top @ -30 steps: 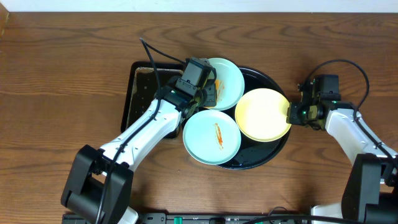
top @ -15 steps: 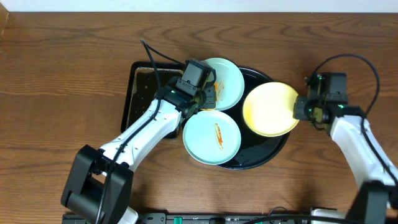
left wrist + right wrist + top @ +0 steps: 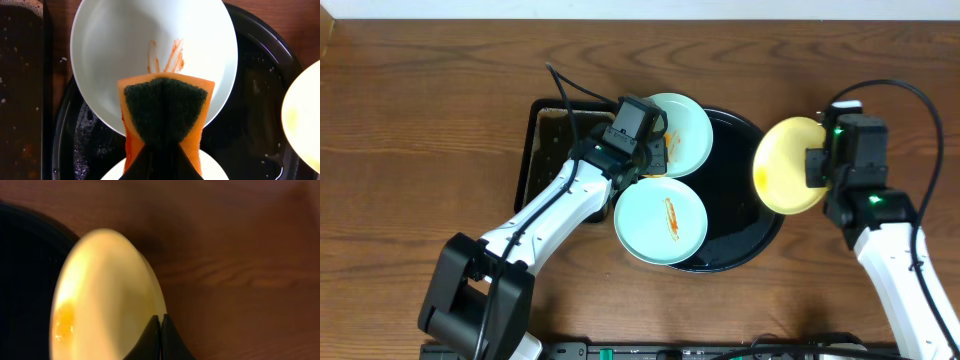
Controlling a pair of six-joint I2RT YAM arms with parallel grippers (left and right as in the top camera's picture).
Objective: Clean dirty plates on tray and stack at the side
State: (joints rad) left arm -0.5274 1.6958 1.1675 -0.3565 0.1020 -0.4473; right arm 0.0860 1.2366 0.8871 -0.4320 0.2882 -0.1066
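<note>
R fingers: yellow plate tilted | sponge over blue plate | rect tray left

Right of my right claw the tabletop lies open. My left claw is crowded — far blue plate beneath, near blue plate just beside, rectangular tray alongside.

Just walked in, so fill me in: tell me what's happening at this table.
The right gripper grips the yellow plate by its rim, tilted over the black tray's right edge. The left gripper holds an orange scrub sponge over the far blue plate, which has sauce streaks. A second streaked blue plate sits at the tray's front.
</note>
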